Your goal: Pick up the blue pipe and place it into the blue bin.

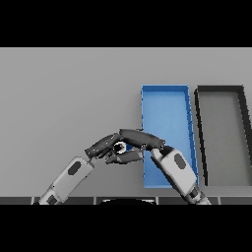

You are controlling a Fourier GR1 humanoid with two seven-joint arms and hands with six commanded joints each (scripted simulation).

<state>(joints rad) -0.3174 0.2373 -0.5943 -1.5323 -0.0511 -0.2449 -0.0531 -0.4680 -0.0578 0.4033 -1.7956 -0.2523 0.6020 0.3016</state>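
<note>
Fingers [140,138] of the right hand [142,140] are seen curled over a small pale round end with a dark centre, and a thin patch of blue is glimpsed just beside it; this is taken to be the blue pipe [126,146], almost wholly hidden by both hands. The pipe is pinched between the dark upper fingers and the thumb [130,156] beneath. Whether it is lifted off the table or resting on it cannot be told.

From the nine o'clock side the left hand [101,146] is brought against the same spot, its fingers reaching toward the pale end and touching or nearly touching the right hand's fingertips. Whether the left fingers are wrapped round the pipe or merely laid beside it cannot be told.

The right forearm [178,172] is seen running off toward five o'clock, laid over the lower right corner of the blue bin [167,93]. The left forearm [69,177] is seen running off toward seven o'clock.

The blue bin is placed at two to three o'clock of the hands, its left wall just beside the pinched pipe, which is held outside it. A dark grey bin [220,90] is set immediately at three o'clock of the blue one, side by side. Both are carried by the grey table [64,93].
</note>
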